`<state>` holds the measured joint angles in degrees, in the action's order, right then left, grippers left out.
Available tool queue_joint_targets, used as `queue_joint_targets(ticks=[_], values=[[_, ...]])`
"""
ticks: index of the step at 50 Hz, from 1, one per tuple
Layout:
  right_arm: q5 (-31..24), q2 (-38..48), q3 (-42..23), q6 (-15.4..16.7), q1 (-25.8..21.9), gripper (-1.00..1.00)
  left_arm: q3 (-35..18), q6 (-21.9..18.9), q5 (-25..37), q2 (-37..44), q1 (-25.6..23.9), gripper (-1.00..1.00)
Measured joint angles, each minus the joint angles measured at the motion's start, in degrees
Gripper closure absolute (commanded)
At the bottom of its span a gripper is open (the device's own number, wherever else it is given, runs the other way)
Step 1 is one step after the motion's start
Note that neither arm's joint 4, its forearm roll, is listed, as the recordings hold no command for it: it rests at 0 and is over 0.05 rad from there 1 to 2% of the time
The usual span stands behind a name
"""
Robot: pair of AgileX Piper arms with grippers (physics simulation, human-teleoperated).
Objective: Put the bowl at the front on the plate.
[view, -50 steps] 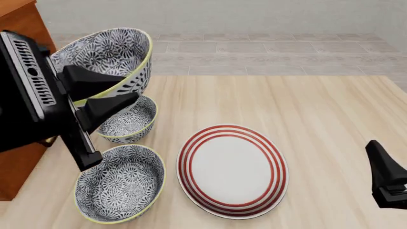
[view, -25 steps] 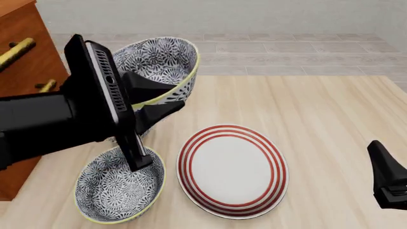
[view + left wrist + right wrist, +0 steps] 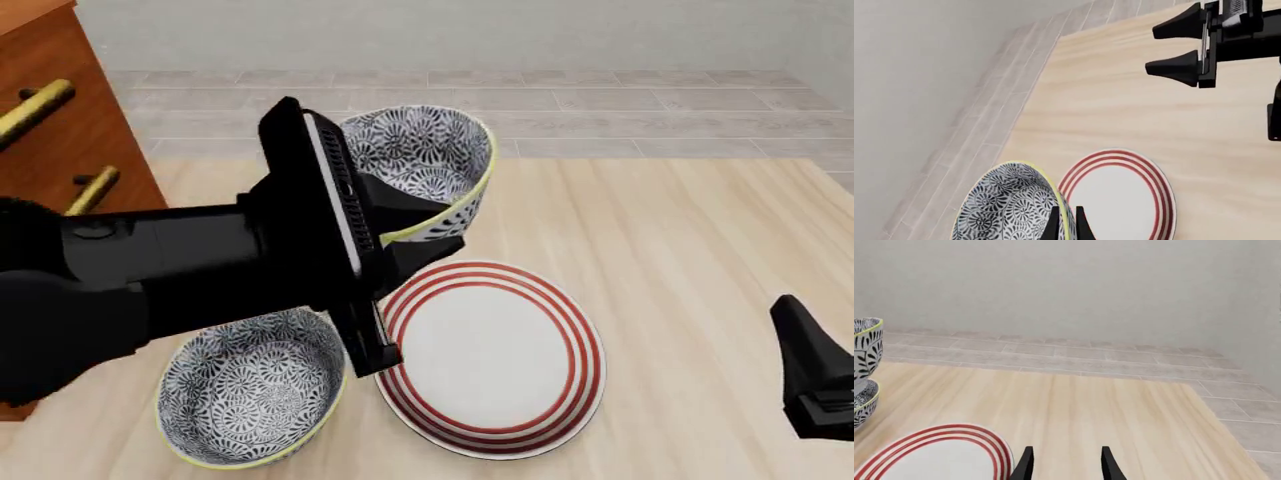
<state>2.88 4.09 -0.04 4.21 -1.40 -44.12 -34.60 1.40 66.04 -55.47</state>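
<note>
My left gripper point(image 3: 454, 225) is shut on the near rim of the bowl point(image 3: 420, 150), a deep one with a dark floral pattern and a yellow-green rim. It hangs tilted in the air over the plate's far-left edge. The plate point(image 3: 487, 355) is white with red rings and lies flat on the table with nothing on it. The left wrist view shows the fingertips point(image 3: 1054, 225) pinching the bowl point(image 3: 1011, 205) beside the plate point(image 3: 1121, 200). My right gripper point(image 3: 1066, 460) is open and holds nothing, low at the table's right, near the plate point(image 3: 934, 455).
A second patterned bowl point(image 3: 254, 390) stands on the table at the near left, close to the plate. A third bowl point(image 3: 862, 400) shows only in the right wrist view; my left arm hides it from the front. A wooden cabinet point(image 3: 67, 120) with brass handles stands at the left.
My left arm has carried the held bowl to the right, from over the other bowls to the plate's far-left edge. The right gripper has stayed put.
</note>
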Motion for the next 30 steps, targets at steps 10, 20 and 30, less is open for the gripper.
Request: queue_joint_targets(ticks=[10, 20, 30], values=[[0.32, 0.38, 0.0, 0.16, -0.16, -1.0, -0.62, 0.22, -1.42, 3.17, -1.79, 1.0], [0.34, 0.39, 0.01, 0.21, -0.2, -1.0, -0.61, -0.39, -3.66, 6.53, -3.1, 1.0], [0.3, 0.23, 0.01, 0.03, -0.14, -1.0, -0.93, -0.91, -6.06, 10.14, -3.34, 1.0]])
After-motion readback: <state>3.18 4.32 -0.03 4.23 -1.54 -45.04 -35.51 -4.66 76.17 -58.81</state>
